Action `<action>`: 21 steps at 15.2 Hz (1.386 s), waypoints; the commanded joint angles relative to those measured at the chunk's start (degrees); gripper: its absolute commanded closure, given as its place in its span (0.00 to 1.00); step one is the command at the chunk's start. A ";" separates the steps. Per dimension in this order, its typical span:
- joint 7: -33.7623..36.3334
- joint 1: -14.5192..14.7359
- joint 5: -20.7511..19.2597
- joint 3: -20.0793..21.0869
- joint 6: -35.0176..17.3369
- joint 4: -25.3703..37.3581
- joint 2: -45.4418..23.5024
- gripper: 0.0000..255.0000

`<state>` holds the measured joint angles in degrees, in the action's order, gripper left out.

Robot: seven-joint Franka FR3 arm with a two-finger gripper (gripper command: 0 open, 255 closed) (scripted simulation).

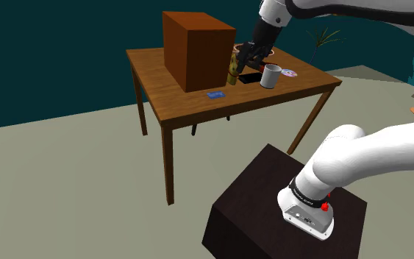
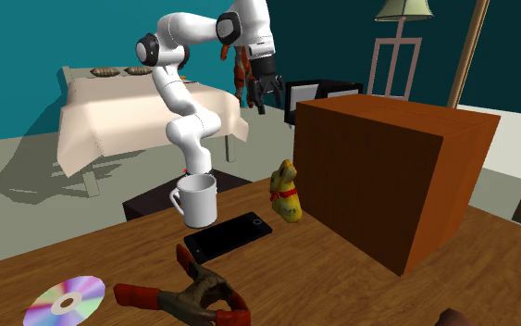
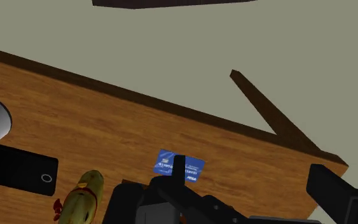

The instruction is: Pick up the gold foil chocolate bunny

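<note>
The gold foil bunny [image 2: 286, 192] with a red ribbon stands on the wooden table [image 2: 415, 296], close to the brown box [image 2: 388, 176]. In the shoulder view the bunny [image 1: 232, 70] is just in front of the box's right face. My black gripper [image 1: 251, 56] hangs above it and a little toward the shoulder view's right. The gripper [image 2: 260, 93] is open, its fingers spread with nothing between them. In the wrist view the bunny [image 3: 79, 200] lies off to the side of the gripper [image 3: 247, 167], beyond one finger [image 3: 179, 170].
A white mug [image 2: 195, 199], a black phone [image 2: 228, 235], a CD [image 2: 64, 299] and a red-handled clamp [image 2: 189, 296] share the table near the bunny. A blue card [image 1: 215, 94] lies near the table's front edge. The box [image 1: 196, 48] stands tall beside the bunny.
</note>
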<state>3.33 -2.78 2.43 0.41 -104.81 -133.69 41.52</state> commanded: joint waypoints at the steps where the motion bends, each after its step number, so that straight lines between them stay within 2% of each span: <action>1: -0.98 -0.90 -1.44 -0.77 -2.45 0.29 -2.25 0.00; 12: -6.04 -5.66 -8.19 -5.90 -15.97 5.42 -17.82 0.00; 19: -8.69 -8.16 -10.80 -9.04 -22.59 12.61 -29.06 0.00; 21: -8.72 -8.28 -10.92 -9.17 -23.57 12.30 -29.63 0.00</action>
<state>-5.20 -10.89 -8.35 -8.53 -127.57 -121.37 12.50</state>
